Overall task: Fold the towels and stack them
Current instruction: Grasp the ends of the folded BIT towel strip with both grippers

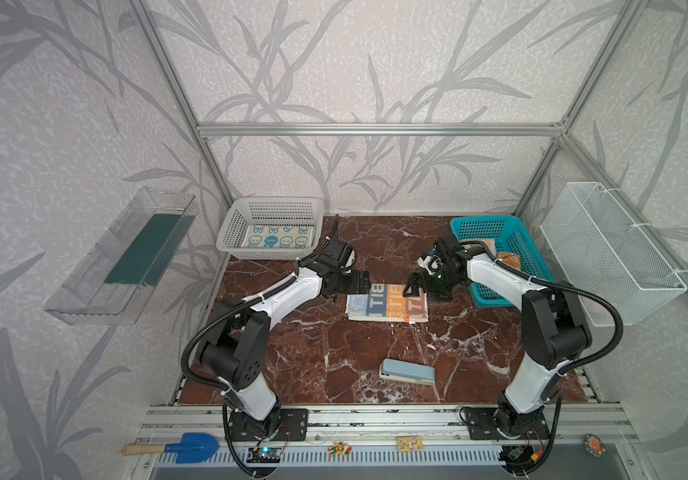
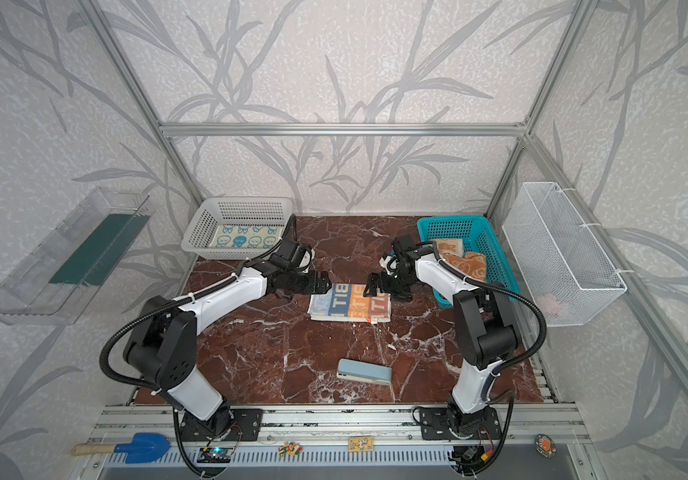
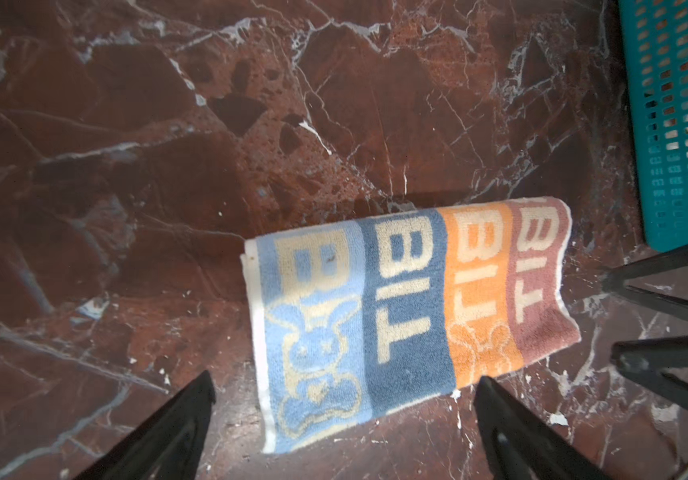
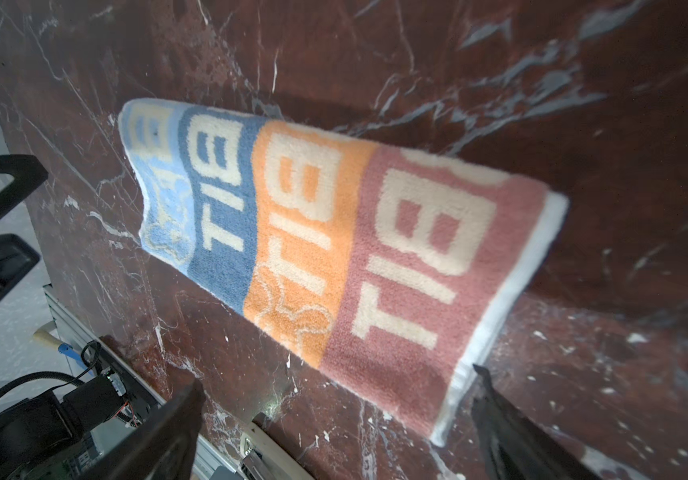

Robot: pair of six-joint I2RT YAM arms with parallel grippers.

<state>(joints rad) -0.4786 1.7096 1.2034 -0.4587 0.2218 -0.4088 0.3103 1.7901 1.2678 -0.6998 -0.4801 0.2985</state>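
Towel (image 1: 387, 302) ctr of table (image 1: 375, 249); block (image 1: 408, 372) in front.

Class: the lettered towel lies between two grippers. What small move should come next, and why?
Probably close the left gripper on the short end of the lettered towel beside it, to fold it across. The towel lies as a long folded strip, and both that gripper and the right gripper stand open at its ends, holding nothing.

- The lettered towel (image 3: 408, 316) has the cream letters "BIT" on its dark blue block.
- The same "BIT" is on the orange block and again on the dusty pink block at the right end.
- The pale blue block at the left end has a single "B".
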